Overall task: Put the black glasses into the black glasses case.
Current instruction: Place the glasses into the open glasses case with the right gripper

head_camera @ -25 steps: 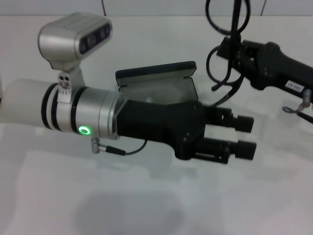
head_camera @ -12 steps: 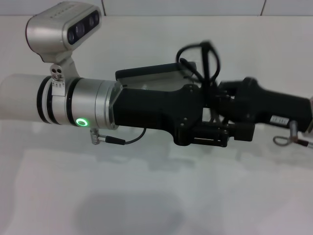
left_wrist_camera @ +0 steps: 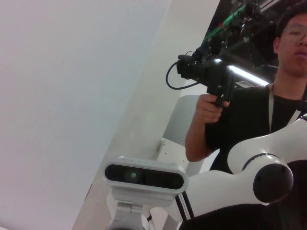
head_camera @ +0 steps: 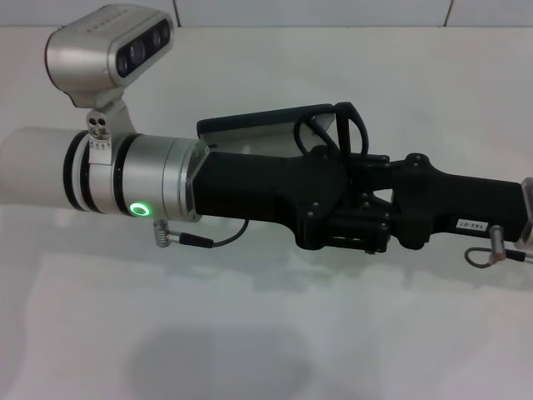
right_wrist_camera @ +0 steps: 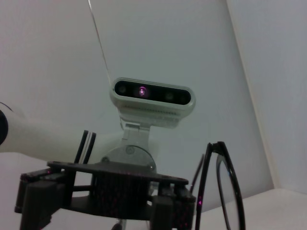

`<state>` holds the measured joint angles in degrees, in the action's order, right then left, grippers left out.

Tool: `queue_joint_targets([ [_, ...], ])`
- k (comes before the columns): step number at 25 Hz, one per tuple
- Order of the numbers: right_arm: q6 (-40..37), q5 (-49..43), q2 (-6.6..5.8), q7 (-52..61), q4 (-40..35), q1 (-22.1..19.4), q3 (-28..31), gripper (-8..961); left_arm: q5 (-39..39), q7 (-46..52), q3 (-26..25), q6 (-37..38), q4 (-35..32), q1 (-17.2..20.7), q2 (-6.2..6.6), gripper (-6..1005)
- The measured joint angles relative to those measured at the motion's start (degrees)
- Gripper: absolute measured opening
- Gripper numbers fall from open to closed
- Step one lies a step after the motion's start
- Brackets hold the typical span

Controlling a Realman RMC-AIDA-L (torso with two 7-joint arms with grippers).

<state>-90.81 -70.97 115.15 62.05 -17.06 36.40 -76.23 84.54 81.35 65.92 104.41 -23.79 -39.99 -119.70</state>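
Head view: black glasses case (head_camera: 262,127) lies open on the far side of the worktop (head_camera: 266,333). Left end effector (head_camera: 358,218) and right end effector (head_camera: 379,193) meet in front of it - finger state: left part open, right nearly closed.

Right wrist view: black glasses (right_wrist_camera: 221,191) upright, not yet in the case - handover or insertion looks pending.

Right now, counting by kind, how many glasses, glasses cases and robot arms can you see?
black glasses: 1
black glasses case: 1
robot arms: 2 (left arm, right arm)
Total: 4
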Motion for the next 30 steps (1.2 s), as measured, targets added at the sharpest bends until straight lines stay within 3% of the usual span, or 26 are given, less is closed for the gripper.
queue_joint_targets([
  [11, 0.1, 0.1, -0.52, -0.1, -0.9, -1.7, 2.4, 123, 0.1, 0.4, 0.2, 0.0, -0.2, 0.2, 0.00, 621],
  [25, -0.2, -3.0, 0.07, 0.4, -2.1, -1.7, 2.2, 124, 0.1, 0.4, 0.3, 0.0, -0.3, 0.1, 0.18, 621],
  [30, 2.1, -2.6, -0.03, 0.0, -2.3, -2.8, 6.5, 124, -0.1, 0.1, 0.2, 2.9, -0.4, 0.4, 0.98, 621],
])
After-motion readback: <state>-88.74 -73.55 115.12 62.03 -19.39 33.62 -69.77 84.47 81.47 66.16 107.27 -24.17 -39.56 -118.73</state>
